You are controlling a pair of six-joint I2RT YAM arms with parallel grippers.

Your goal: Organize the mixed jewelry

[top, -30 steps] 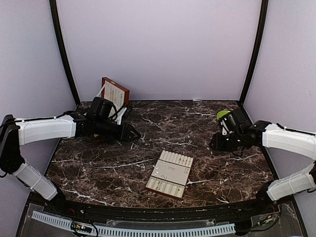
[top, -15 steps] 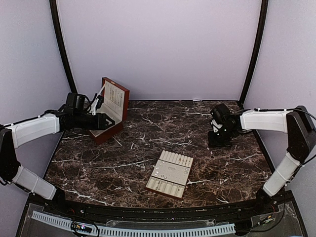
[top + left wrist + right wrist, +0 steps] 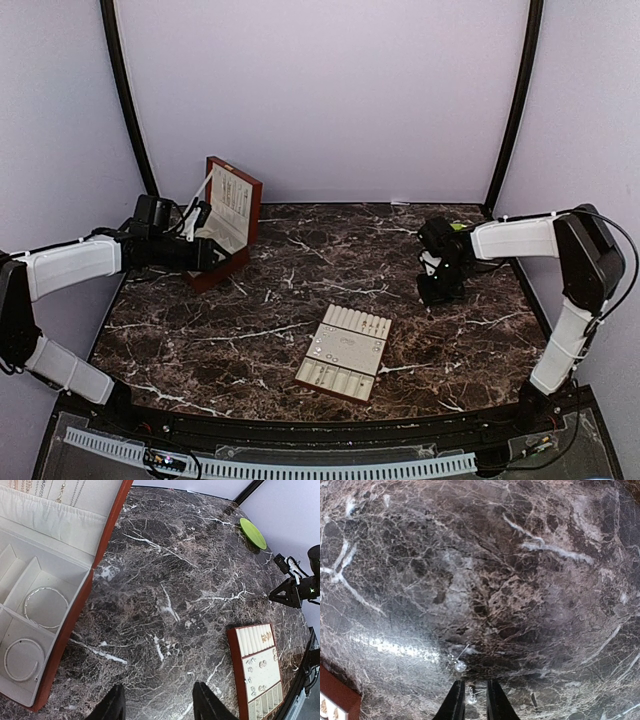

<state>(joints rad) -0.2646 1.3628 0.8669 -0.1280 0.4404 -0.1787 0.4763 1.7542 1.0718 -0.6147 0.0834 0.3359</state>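
A short way off the back-right corner of the cream tray (image 3: 360, 350), the right gripper (image 3: 474, 686) is hanging low over the marble with its jaws drawn narrow. A tiny silvery piece (image 3: 471, 698) of the mixed jewelry is sitting in the gap, and I cannot tell whether it is actually being pinched. A second beaded piece (image 3: 460, 666) is lying just beyond the fingertips. That is where I am seeing the risk. Something this small is likely to be slipping out on the way over to the tray, or getting flicked across the stone if the jaws are closing off-centre. The neighbour is also close enough to be getting nudged. More small pieces (image 3: 252, 666) are resting in the tray. Far to the left of the tray, the left gripper (image 3: 159, 692) is spread wide and carrying nothing, beside the open wooden box (image 3: 100, 565).
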